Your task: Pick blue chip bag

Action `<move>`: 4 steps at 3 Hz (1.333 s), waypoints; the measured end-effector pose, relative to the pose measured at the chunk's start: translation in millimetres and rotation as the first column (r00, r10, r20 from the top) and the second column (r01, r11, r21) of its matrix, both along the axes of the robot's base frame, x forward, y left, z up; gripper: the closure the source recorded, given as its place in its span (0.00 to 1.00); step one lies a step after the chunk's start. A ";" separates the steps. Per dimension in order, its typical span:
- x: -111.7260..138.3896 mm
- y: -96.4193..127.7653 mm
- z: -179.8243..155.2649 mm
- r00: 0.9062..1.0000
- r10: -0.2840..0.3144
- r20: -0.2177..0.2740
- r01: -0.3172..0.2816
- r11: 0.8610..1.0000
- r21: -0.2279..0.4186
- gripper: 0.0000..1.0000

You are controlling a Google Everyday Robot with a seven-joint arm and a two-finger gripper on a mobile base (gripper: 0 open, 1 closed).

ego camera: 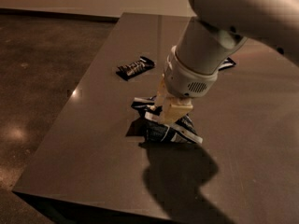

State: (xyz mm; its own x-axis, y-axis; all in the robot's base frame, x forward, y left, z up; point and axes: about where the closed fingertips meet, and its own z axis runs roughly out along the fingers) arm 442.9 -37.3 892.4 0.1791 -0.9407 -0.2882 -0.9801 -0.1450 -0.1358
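Observation:
The blue chip bag (164, 129) is a crumpled dark-blue foil bag with white crimped edges, in the middle of the dark table (93, 139). My gripper (171, 111) is at its top. The cream fingers (176, 110) are closed on the bag's upper fold. The bag's left end hangs a little off the table, with a shadow under it. The wrist hides the bag's back part.
A small dark brown bar wrapper (135, 67) lies behind and to the left of the bag. A small flat wrapper (227, 64) peeks out behind my arm at the right. The table's left and front edges drop to the floor (42, 78).

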 end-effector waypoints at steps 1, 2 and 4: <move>13.4 -8.5 25.3 0.999 -0.025 0.026 0.025 0.999 0.038 0.95; 29.0 -19.9 54.2 0.997 -0.053 0.061 0.049 0.996 0.070 1.00; 52.3 -48.0 123.3 0.986 -0.077 0.149 0.056 0.989 0.139 1.00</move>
State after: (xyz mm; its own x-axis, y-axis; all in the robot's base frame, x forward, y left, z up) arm 495.3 -85.3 1015.7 0.1696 -0.9066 -0.3865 -0.9529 -0.0507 -0.2991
